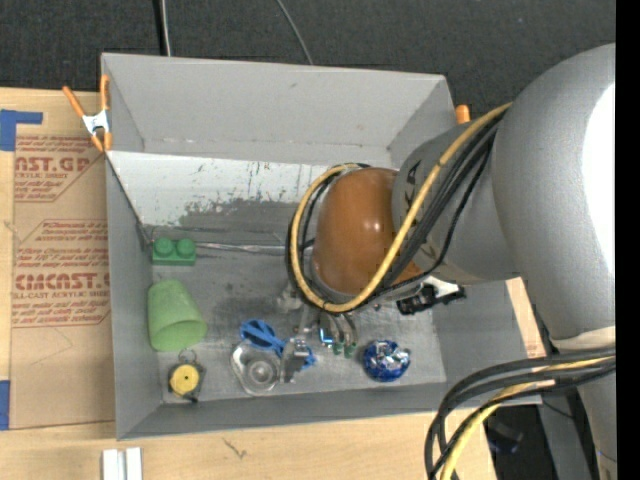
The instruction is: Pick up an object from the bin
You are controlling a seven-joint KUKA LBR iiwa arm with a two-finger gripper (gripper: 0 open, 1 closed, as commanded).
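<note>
Low near the front edge of the bin [300,408], gripper [318,340] above a small bright-blue clip-like thing [262,335] beside a clear round cup [256,369], grip state impossible to tell.

Bulky pale-grey arm [560,168], glossy orange-brown wrist cover [350,233], yellow and black cables [297,238] in loops around it
</note>
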